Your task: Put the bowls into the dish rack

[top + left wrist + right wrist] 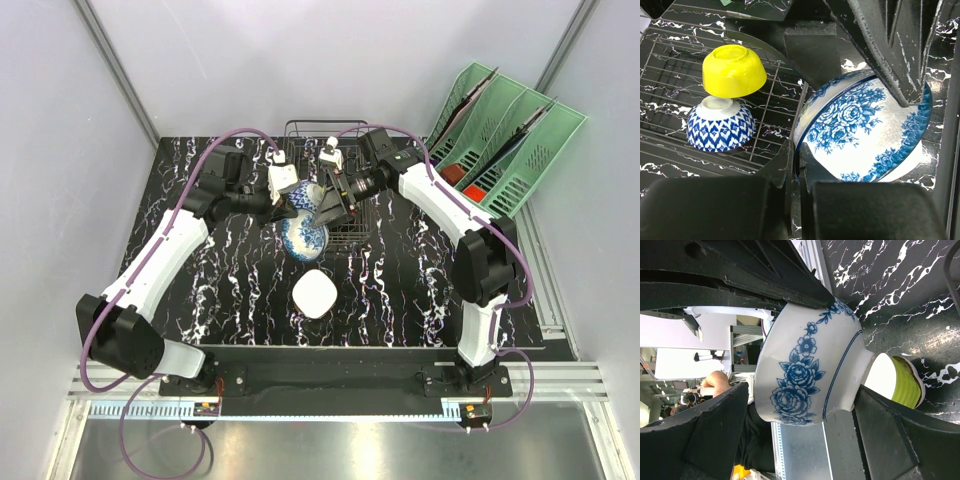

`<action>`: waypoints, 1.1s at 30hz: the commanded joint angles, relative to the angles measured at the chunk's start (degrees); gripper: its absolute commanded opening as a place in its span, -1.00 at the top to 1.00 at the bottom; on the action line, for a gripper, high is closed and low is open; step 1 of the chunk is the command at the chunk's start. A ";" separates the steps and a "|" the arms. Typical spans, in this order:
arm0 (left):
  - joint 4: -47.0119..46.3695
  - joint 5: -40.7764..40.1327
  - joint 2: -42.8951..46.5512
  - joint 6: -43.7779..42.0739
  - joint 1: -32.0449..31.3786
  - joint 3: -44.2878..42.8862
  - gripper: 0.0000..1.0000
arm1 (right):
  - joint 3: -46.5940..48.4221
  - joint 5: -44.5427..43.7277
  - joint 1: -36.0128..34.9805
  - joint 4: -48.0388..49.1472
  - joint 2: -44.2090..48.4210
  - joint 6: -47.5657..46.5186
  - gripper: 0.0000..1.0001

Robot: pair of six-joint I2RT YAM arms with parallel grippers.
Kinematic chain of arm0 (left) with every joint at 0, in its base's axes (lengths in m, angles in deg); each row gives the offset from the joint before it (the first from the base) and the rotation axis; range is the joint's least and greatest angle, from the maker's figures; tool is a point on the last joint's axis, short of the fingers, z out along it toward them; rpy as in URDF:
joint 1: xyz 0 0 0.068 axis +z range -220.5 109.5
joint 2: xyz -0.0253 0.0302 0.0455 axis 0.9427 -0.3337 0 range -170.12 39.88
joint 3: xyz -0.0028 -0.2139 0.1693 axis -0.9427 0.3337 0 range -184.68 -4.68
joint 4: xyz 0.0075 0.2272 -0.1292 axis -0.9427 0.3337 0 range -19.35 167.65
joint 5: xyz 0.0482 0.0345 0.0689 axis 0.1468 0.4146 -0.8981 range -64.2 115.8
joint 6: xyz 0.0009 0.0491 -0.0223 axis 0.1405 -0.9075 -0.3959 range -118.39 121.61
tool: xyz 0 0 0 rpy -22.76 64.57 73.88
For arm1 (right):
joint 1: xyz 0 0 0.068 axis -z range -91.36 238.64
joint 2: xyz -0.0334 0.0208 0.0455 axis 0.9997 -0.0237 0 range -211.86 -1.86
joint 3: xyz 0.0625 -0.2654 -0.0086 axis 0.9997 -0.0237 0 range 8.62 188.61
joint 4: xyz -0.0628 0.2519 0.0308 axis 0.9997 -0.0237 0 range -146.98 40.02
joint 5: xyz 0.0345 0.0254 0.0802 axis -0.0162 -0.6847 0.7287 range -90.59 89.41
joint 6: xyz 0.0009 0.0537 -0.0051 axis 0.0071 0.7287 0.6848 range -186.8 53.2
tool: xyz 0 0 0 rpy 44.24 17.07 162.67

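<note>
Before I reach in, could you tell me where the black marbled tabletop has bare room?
Bare tabletop lies left of the plain white round bowl, toward the left arm, and right of it, toward the right arm. It is crowded around the dark wire dish rack, where the left gripper holds a blue floral bowl and the right gripper is open.

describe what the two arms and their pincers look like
The left arm and right arm match: white shell links, black joints, black bases. A purple cable loops along each. The left pincer and right pincer have black angular fingers and a white block at the wrist.
</note>
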 commanded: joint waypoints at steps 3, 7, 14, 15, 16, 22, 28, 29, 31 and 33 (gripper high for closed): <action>-4.11 1.13 1.59 0.76 -0.18 -1.38 1.00 | 1.10 1.99 0.28 0.58 -0.07 0.20 -0.85; -5.86 -0.89 1.76 1.72 -0.53 -1.03 1.00 | 0.14 2.25 0.19 0.75 0.19 0.38 -0.83; -7.53 -2.74 1.85 2.60 -1.24 -0.41 1.00 | 0.05 4.35 0.19 1.37 -0.42 1.34 -0.80; -7.71 -2.74 1.77 2.78 -1.24 -0.50 1.00 | 0.05 4.71 0.19 1.37 -0.69 1.43 -0.79; -7.97 -2.74 1.85 3.04 -1.24 -0.50 1.00 | 0.05 5.06 0.19 1.37 -0.86 1.52 -0.79; -8.76 -2.91 2.12 3.22 -1.24 0.29 1.00 | -0.04 8.05 0.19 1.81 -0.87 1.70 -0.72; -9.12 -2.91 2.21 3.31 -1.32 0.82 1.00 | -0.39 10.42 0.10 1.90 -1.13 1.61 -0.02; -9.20 -2.91 2.21 3.39 -1.24 0.73 1.00 | -0.39 10.86 0.10 1.90 -1.04 1.61 0.04; -9.20 -2.91 2.12 3.48 -1.32 0.73 1.00 | -0.39 11.48 0.10 1.81 -1.04 1.61 0.24; -9.20 -3.18 1.94 3.48 -1.33 0.73 1.00 | -0.39 11.65 0.19 1.81 -1.04 1.43 0.62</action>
